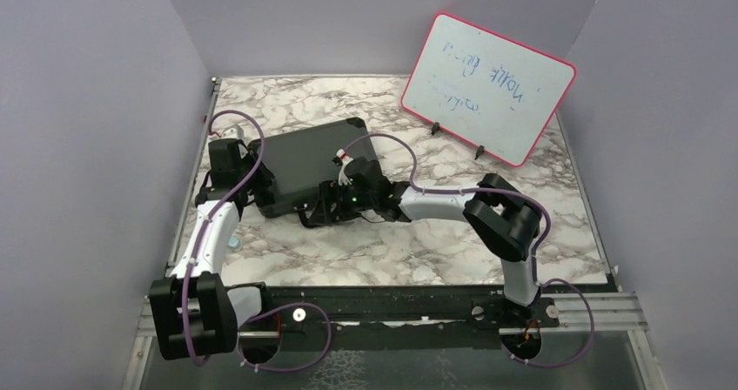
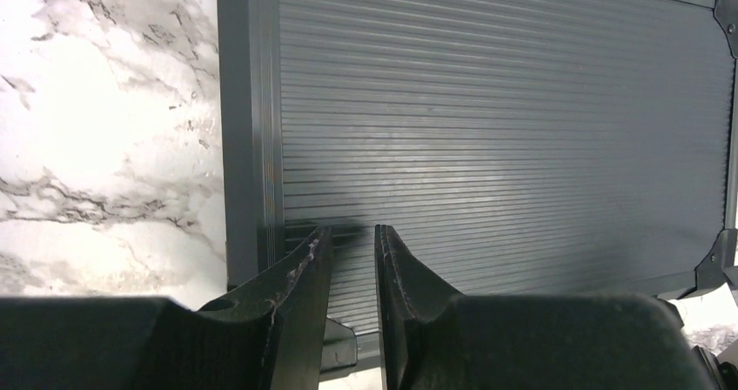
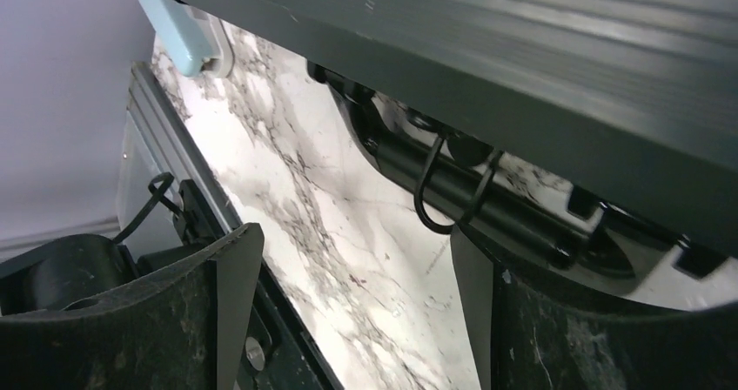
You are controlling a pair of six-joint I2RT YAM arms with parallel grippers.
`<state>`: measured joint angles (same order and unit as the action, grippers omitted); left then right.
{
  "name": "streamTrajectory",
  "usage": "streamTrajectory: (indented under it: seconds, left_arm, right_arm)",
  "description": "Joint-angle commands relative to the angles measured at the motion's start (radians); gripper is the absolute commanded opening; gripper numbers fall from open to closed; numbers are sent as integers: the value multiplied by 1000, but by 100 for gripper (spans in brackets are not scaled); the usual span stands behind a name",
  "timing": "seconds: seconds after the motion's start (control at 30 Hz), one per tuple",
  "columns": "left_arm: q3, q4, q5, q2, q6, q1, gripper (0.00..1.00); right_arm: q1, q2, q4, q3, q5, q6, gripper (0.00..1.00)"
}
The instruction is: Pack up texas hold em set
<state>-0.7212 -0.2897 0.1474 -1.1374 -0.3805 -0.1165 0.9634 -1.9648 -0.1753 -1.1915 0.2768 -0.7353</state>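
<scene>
The case (image 1: 309, 159) lies closed and flat, lid up, left of centre on the marble table (image 1: 409, 251). Your left gripper (image 2: 352, 230) sits over its left rim, jaws nearly together with nothing between them. Your right gripper (image 3: 355, 233) gapes wide and empty at the near edge, facing the handle (image 3: 505, 211). A shove there could skate the case across the smooth marble, or snag a finger under the handle. Plain lilac walls close in, and a whiteboard (image 1: 487, 85) stands at the far right.
</scene>
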Motion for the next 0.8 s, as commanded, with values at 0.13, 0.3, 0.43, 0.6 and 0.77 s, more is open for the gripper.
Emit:
streamTrajectory:
  seconds: [0.13, 0.3, 0.43, 0.6, 0.77]
  left_arm:
    - [66, -121, -59, -66, 72, 1, 29]
    - [68, -108, -49, -76, 74, 1, 29]
    - [70, -106, -45, -72, 74, 1, 28]
    - [75, -101, -43, -65, 74, 1, 28]
    - [74, -99, -37, -70, 77, 2, 28]
  right_arm:
    - [13, -53, 19, -40, -98, 11, 81]
    - [52, 7, 75, -23, -266, 53, 80]
    - [87, 34, 121, -3, -367, 32, 79]
    - [106, 31, 133, 10, -401, -4, 79]
    - [109, -3, 50, 14, -315, 5, 79]
